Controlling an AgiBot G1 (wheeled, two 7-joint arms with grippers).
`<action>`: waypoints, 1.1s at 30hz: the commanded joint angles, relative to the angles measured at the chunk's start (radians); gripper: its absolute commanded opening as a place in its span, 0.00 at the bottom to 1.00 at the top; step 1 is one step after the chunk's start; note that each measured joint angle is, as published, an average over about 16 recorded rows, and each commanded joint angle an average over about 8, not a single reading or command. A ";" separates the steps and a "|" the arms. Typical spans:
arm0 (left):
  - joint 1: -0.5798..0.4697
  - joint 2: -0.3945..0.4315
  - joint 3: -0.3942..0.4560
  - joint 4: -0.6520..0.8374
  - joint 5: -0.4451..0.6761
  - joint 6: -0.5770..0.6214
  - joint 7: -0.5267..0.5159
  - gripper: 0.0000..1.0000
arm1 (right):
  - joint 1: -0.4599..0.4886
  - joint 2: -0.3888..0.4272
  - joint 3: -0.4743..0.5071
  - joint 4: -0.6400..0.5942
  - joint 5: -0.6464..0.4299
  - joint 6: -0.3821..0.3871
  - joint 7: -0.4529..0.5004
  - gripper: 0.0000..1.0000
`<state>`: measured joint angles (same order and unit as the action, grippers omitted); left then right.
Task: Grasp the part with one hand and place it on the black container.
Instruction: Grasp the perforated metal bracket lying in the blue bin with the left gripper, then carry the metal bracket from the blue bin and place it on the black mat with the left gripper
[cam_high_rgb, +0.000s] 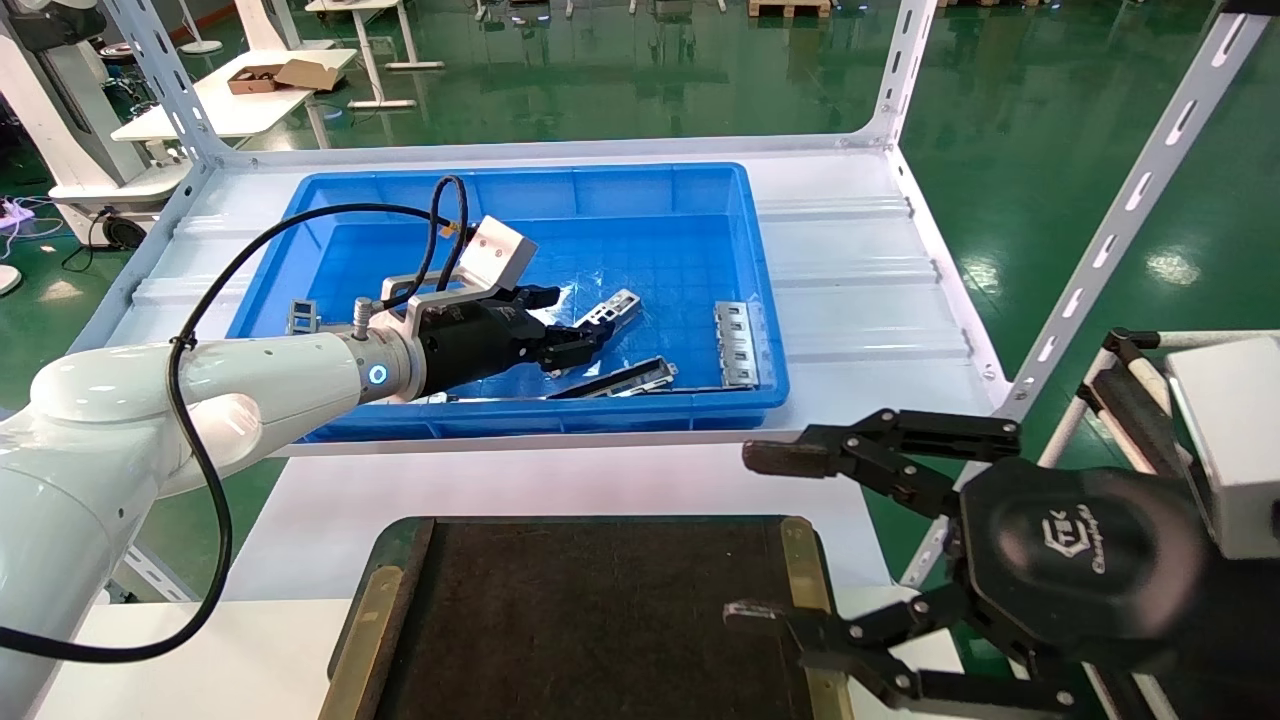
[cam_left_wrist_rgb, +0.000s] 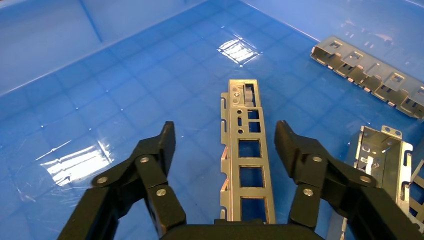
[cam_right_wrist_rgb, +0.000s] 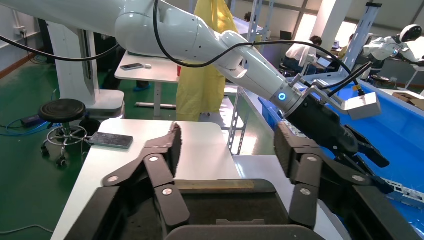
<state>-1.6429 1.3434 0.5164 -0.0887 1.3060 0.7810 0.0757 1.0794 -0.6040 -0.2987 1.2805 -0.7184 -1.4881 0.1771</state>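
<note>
The only marking that shows is on the right end effector (cam_high_rgb: 760, 535), at the near right in the head view. Its round black housing carries a pale embossed logo: a hexagon outline with a few block letters inside it, and a line of smaller lettering curving beneath. The letters are too faint to spell out with any certainty, so no brand name can be given. Nothing else in the head view bears readable text. In both wrist views no text, number, label or sign can be read on anything.
</note>
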 joint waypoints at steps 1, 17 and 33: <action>0.000 0.000 0.001 0.000 -0.001 0.001 0.000 0.00 | 0.000 0.000 0.000 0.000 0.000 0.000 0.000 0.00; 0.006 0.000 0.011 0.003 -0.007 0.003 -0.014 0.00 | 0.000 0.000 -0.001 0.000 0.001 0.000 0.000 0.00; 0.004 -0.012 0.000 -0.005 -0.040 0.030 -0.018 0.00 | 0.000 0.001 -0.002 0.000 0.001 0.001 -0.001 0.00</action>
<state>-1.6408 1.3279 0.5137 -0.0967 1.2628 0.8196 0.0597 1.0798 -0.6033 -0.3004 1.2805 -0.7172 -1.4874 0.1763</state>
